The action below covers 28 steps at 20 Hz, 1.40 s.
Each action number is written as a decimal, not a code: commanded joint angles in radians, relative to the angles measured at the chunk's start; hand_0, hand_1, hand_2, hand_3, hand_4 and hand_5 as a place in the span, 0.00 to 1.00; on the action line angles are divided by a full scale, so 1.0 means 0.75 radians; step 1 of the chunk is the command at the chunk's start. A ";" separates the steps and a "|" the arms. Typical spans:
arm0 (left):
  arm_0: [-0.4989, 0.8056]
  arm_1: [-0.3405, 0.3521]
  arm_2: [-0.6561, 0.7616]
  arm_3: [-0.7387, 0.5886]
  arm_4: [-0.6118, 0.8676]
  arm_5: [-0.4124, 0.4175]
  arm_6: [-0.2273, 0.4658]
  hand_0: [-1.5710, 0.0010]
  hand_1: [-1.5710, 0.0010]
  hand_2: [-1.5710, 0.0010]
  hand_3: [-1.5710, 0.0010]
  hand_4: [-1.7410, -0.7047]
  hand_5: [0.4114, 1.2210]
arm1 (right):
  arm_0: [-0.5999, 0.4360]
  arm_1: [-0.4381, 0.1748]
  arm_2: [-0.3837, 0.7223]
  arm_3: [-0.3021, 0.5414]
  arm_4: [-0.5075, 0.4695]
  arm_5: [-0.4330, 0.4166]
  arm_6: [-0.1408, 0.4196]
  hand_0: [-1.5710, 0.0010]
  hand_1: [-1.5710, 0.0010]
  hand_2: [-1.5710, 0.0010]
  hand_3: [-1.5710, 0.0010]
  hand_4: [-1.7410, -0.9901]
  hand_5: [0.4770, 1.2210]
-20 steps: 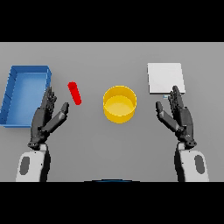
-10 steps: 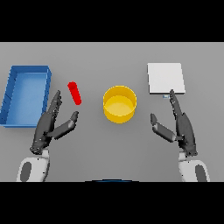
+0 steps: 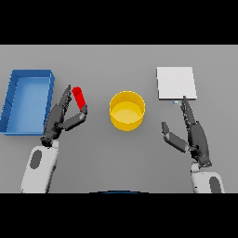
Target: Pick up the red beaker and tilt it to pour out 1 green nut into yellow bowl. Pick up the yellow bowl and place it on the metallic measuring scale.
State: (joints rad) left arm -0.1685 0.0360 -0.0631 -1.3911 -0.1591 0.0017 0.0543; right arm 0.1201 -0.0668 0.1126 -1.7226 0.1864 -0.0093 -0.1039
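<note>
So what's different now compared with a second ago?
The left robot hand has moved forward to the small red beaker, fingers and thumb either side, not yet closed. The right robot hand drifted slightly back. The round yellow bowl, beaker and square metallic scale stayed put.

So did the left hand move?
Yes. The left hand has moved forward and toward the yellow bowl, up to the red beaker. Its fingers and thumb now sit on either side of it, beside the blue bin.

No legible text (anywhere)
</note>
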 commanded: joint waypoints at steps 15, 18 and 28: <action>-0.350 -0.008 0.109 0.462 0.009 0.012 -0.103 1.00 1.00 1.00 1.00 0.40 0.37 | -0.021 -0.003 -0.021 -0.002 -0.019 -0.005 0.025 1.00 1.00 1.00 1.00 0.57 0.28; -0.388 -0.022 0.123 0.531 0.016 0.010 -0.183 1.00 1.00 1.00 1.00 0.36 0.40 | -0.014 0.001 -0.013 -0.014 -0.017 -0.003 0.039 1.00 1.00 1.00 1.00 0.59 0.28; -0.433 -0.083 0.162 0.605 -0.040 0.147 -0.302 0.19 0.18 0.18 0.18 0.28 0.89 | -0.026 0.005 -0.009 0.027 -0.002 -0.005 0.010 1.00 1.00 1.00 1.00 0.60 0.28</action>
State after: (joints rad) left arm -0.4928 -0.0266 0.0585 -0.9381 -0.1893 0.1113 -0.1803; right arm 0.1014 -0.0629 0.1063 -1.7019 0.1849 -0.0122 -0.0963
